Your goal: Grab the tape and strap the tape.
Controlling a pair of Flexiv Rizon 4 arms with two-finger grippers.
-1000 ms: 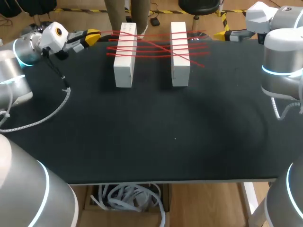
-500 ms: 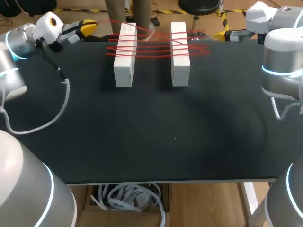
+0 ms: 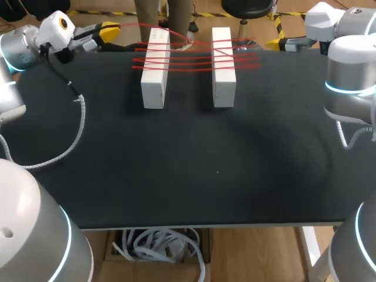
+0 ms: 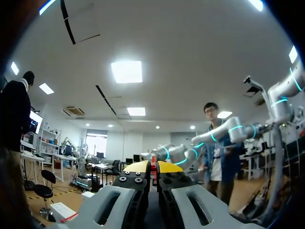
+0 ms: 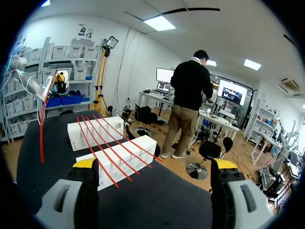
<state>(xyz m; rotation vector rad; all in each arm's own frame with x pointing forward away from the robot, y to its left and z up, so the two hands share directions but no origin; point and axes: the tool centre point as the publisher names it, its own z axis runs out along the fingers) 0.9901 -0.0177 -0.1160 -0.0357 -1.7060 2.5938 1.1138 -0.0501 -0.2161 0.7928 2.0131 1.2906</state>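
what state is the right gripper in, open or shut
Open: in the right wrist view the right gripper has its two yellow tips far apart, gripping nothing.

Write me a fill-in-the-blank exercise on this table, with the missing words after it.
1. The red tape runs across ___ white blocks.
2. The left gripper is shut on the ___.
3. The right gripper stands ___, holding nothing.
4. The blocks rest on a table whose top is ___ in colour.
Missing words: two; tape; open; black.
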